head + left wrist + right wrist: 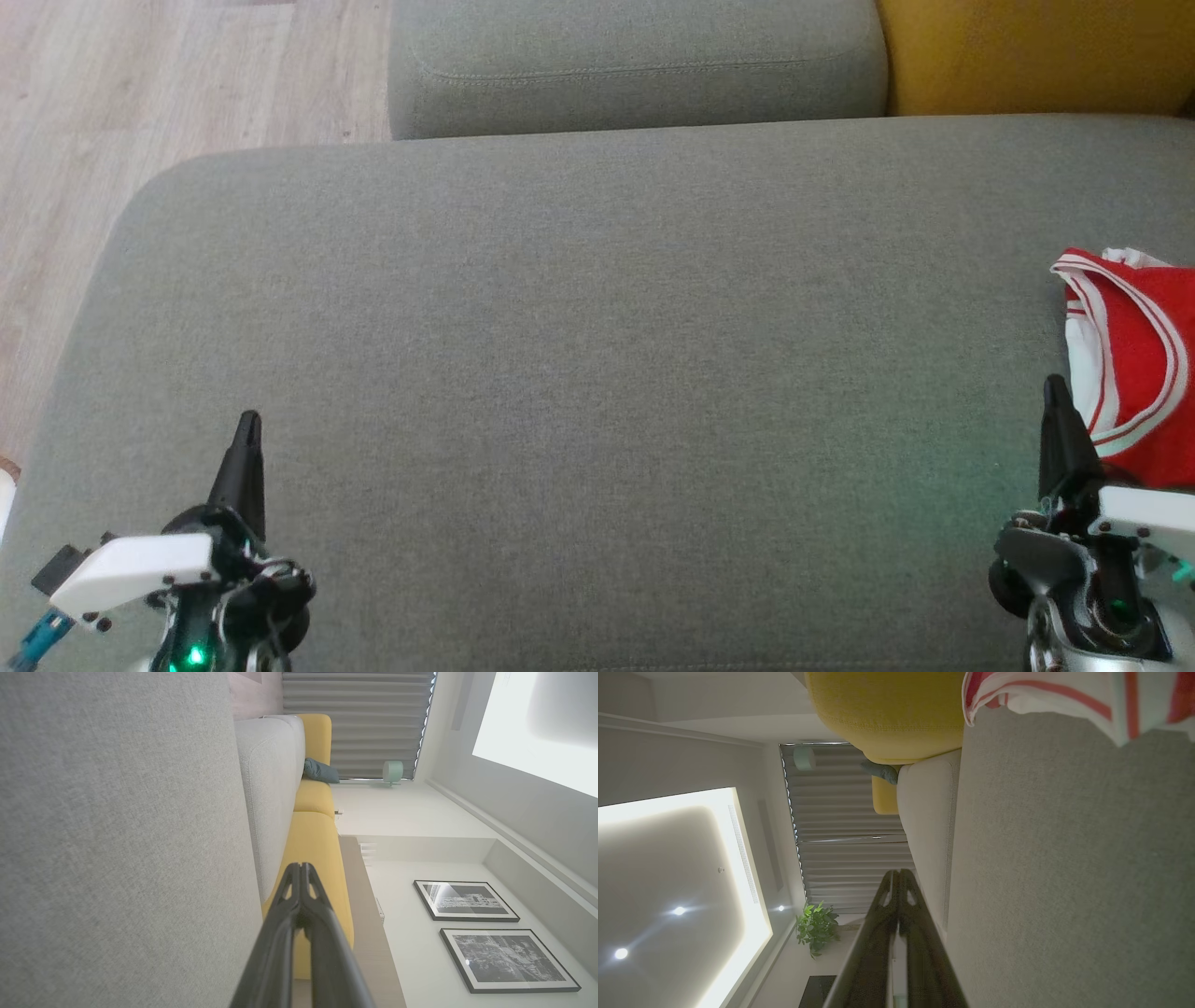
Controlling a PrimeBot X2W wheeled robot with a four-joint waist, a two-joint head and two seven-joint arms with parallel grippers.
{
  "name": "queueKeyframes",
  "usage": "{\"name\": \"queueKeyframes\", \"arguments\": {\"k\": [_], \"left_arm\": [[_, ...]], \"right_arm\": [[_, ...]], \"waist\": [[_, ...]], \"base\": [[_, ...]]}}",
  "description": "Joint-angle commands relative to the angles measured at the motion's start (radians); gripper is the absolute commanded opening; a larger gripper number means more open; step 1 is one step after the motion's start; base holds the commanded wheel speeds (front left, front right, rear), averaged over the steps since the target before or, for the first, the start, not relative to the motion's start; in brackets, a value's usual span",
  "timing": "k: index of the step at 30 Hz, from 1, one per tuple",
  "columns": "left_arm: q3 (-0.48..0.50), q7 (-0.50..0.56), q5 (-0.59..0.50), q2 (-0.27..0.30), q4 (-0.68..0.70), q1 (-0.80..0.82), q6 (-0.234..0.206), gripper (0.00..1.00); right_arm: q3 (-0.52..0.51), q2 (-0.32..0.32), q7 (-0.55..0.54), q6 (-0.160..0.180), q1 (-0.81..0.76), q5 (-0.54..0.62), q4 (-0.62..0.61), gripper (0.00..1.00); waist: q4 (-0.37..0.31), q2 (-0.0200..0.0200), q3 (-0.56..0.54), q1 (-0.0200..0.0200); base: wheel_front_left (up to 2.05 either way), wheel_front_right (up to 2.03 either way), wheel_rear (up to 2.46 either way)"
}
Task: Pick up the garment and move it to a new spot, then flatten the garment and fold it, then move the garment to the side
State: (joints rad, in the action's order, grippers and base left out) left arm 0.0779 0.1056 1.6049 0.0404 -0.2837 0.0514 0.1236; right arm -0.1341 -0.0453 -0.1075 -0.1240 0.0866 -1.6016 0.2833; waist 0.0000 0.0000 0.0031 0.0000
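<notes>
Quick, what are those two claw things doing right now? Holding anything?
Left gripper: jaws closed, holding nothing.
Right gripper: jaws closed, holding nothing; the red and white garment lies next to it, not gripped.

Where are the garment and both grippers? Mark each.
garment (1134,373), head view, red panel between the white stripes.
left gripper (247,422), head view, tip of its closed fingers.
right gripper (1055,385), head view, tip of its closed fingers.
</notes>
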Motion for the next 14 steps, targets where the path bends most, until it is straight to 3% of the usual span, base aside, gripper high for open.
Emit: {"name": "queueKeyframes", "arguments": {"k": [1,14], "left_arm": [[0.035,0.007,0.004,0.01,0.039,0.057,0.007,0.0],[0.035,0.007,0.004,0.01,0.039,0.057,0.007,0.0]], "right_arm": [[0.02,-0.005,-0.006,-0.007,0.021,-0.007,-0.039,0.0],[0.021,-0.005,-0.006,-0.007,0.021,-0.007,-0.039,0.0]], "waist": [[0.0,0.0,0.0,0.0],[0.0,0.0,0.0,0.0]], "base": [[0.0,0.0,0.0],[0.0,0.0,0.0]]}}
